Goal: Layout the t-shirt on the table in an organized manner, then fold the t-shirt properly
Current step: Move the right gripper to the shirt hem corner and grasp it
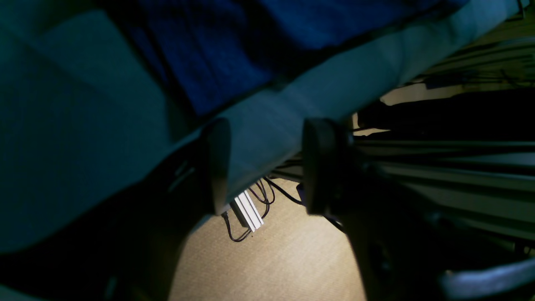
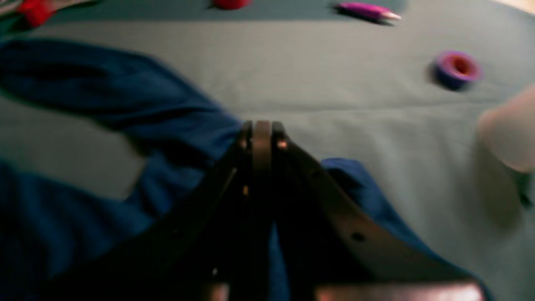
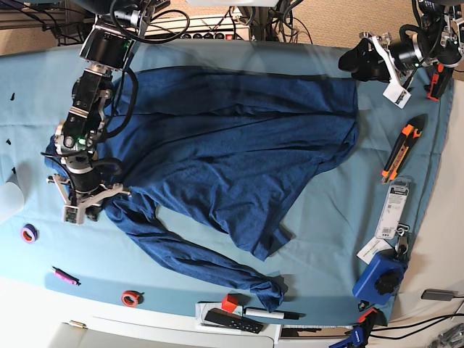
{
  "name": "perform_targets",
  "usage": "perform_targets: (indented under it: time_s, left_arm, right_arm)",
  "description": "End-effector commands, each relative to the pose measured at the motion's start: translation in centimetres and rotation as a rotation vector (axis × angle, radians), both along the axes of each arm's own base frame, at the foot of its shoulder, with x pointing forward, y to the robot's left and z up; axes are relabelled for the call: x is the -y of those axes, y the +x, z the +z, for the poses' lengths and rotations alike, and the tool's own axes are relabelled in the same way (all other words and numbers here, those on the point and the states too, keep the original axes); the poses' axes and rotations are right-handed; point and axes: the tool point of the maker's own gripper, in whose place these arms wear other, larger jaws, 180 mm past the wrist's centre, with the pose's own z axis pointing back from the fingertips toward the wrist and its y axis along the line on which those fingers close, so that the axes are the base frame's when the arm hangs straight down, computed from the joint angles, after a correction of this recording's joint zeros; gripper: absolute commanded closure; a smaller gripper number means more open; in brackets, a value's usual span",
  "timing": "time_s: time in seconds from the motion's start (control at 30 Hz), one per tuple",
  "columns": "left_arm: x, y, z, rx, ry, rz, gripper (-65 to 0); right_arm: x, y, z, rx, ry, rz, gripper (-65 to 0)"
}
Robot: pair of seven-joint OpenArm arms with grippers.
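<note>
Light teal cloth covers the wide table point(image 3: 217, 272), and small tools lie along its edges. On it is the big dark navy-blue knit t-shirt with long sleeves point(image 3: 232, 145). It is spread out but not flat. Its body runs across the table from 9 o'clock to 3 o'clock. One long sleeve trails off toward 5 o'clock, ending near a small red block.

In the base view, the right claw point(image 3: 81, 205) is at 9 o'clock. It is shut and empty above the t-shirt, right where that long sleeve joins the body. From this claw the sleeve stretches away toward 5 o'clock, and the wide body lies toward 2 o'clock.

The left claw point(image 3: 362, 59) is far off at 2 o'clock, just past the shirt's top corner. Its jaws stand apart and hold nothing. In its wrist view they hang over the table's edge, with the shirt just beyond them.

The right claw is much nearer the crooked sleeve, so that arm looks best placed to pull it straight.
</note>
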Motion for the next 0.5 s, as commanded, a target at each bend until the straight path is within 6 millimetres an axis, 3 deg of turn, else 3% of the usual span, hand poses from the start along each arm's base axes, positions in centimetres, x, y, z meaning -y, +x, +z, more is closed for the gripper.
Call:
perform_targets:
  time_s: [0.0,0.1,0.33,0.47]
  left_arm:
    - [-0.1,0.6,0.9,0.033,-0.014,-0.001,-27.8]
    - [-0.1,0.6,0.9,0.034,-0.014,-0.001,-27.8]
    - [-0.1,0.6,0.9,0.034,-0.014,-0.001,-27.9]
    - [-0.1,0.7,1.0,0.037,-0.014,-0.001,-27.9]
  right_arm:
    - [1.1,0.7,2.6,0.083,-0.033,-0.034,0.0]
    - [2.2,0.4,2.9,0.102,-0.037,-0.101,0.0]
    - [1.7,0.3,2.2,0.058,-0.032,-0.068,0.0]
    - [1.2,0.1,1.0,-0.012,-0.024,-0.039,-27.5]
